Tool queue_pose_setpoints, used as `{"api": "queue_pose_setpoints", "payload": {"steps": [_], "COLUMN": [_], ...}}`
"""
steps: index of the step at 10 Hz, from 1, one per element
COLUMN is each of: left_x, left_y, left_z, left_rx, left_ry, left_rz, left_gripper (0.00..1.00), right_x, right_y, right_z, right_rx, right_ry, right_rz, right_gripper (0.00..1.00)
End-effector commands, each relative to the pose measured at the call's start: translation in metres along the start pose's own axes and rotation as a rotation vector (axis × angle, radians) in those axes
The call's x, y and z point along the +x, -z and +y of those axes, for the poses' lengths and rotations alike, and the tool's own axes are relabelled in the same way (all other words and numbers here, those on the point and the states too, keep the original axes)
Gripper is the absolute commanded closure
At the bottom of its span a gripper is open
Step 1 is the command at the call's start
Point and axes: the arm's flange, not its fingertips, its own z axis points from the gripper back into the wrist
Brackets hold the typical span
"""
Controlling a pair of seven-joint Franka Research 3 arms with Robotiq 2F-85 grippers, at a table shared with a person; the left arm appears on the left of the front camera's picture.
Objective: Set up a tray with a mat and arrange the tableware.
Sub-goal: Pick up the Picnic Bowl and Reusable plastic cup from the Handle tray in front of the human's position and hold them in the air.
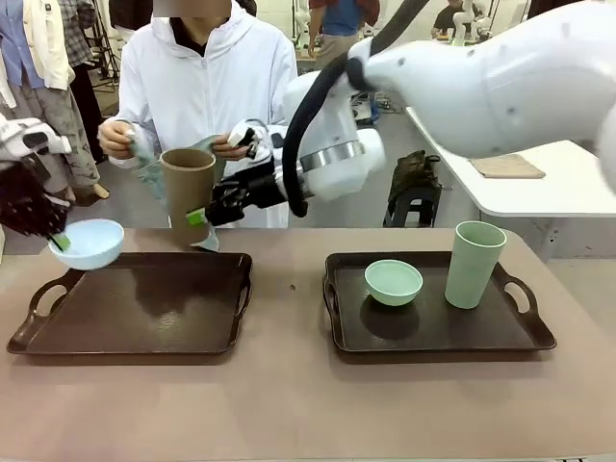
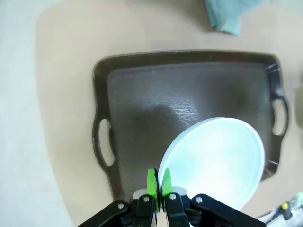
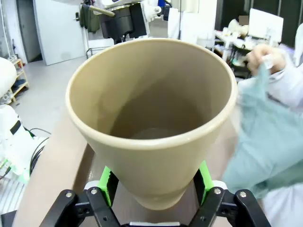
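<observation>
**Both arms have their hands full, left tray bare**

Standing by the beige worktop [image 1: 289,404] right now. The left pincer [image 1: 60,241] is squeezed all the way shut on the rim of a small pale blue round bowl [image 1: 89,243], matte and plastic-looking. The bowl hangs tilted over the far left corner of the left dark brown handled tray [image 1: 135,308]. Looking down from that wrist, the left pincer's [image 2: 159,182] green pads clamp the bowl's [image 2: 213,161] edge with the tray's [image 2: 189,90] bare floor underneath.

The right arm reaches across the middle. The right pincer [image 1: 197,217] stands wide, gripping a tall brown handleless cup [image 1: 188,192] low on its body. The cup is upright, just past the far right corner of that same tray. I can't tell if its base touches anything. From that wrist you look straight into the cup [image 3: 151,109], with the right pincer [image 3: 154,182] hugging both sides near the base.

The right dark brown tray [image 1: 433,332] carries a small mint green round bowl [image 1: 393,281] and a tall pale green handleless cup [image 1: 474,265], standing apart, the bowl to the left.

Across the worktop, a person in a white top holds a teal cloth [image 1: 154,173] in both hands, right behind the brown cup.
</observation>
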Motion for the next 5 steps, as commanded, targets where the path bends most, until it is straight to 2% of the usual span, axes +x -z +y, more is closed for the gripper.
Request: {"api": "queue_pose_setpoints", "payload": {"steps": [1,3,5], "left_x": [-0.015,-0.024,-0.025], "left_y": [-0.042,-0.083,-0.096], "left_z": [-0.003,-0.008,-0.007], "left_rx": [0.001,0.023,0.043], "left_ry": [0.007,0.004,-0.022], "left_rz": [-0.055,-0.101,-0.112], "left_gripper": [1.00,1.00,1.00], "right_x": [0.009,0.030,0.030], "right_y": [-0.041,-0.063,-0.066], "right_z": [0.047,0.068,0.067], "right_rx": [-0.028,-0.059,-0.052], "right_ry": [-0.061,-0.080,-0.045], "right_rz": [-0.037,-0.046,-0.022], "right_gripper": [0.78,0.78,0.78]}}
